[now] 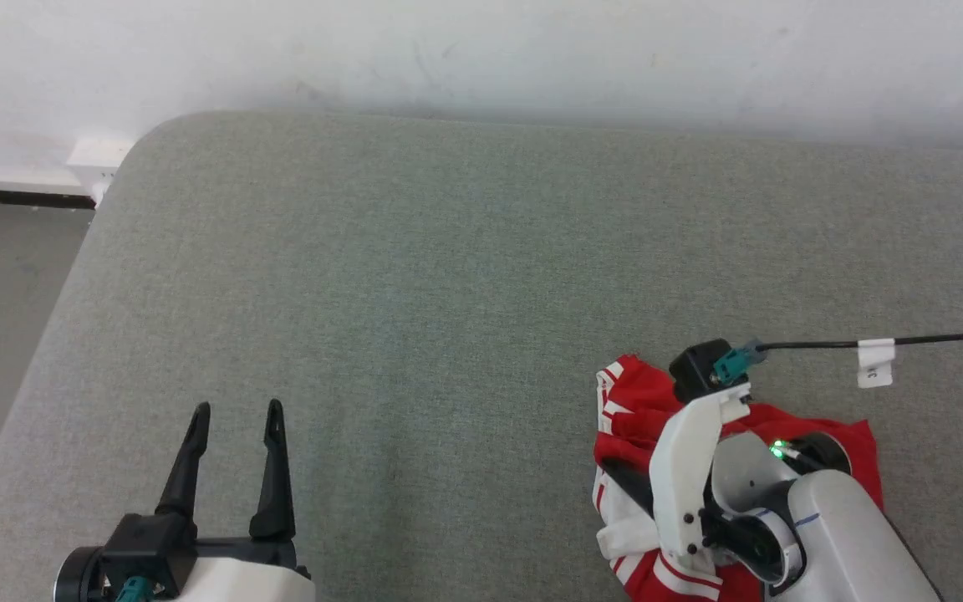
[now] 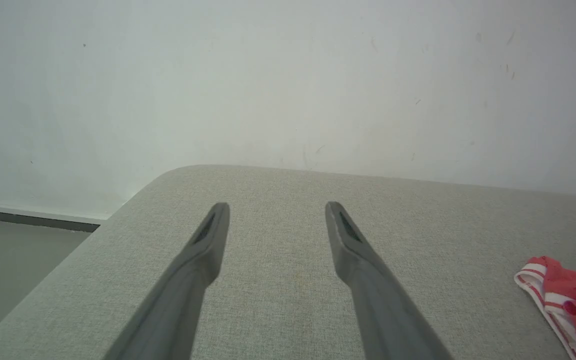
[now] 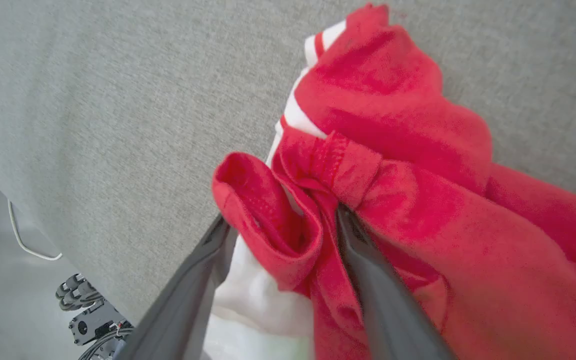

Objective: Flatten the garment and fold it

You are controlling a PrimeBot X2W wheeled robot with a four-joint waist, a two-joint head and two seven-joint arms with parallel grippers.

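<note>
Right wrist view: my right pincer [image 3: 280,216] is open around the bunched garment [image 3: 408,200], nearer than my open left pincer [image 1: 237,406].

Red-and-white garment [image 1: 628,418] lies crumpled on the grey cushion [image 1: 448,293].

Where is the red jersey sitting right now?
In the head view the red jersey lies crumpled at the lower right of the grey fabric surface, under the right gripper, whose open fingers straddle a fold.
</note>
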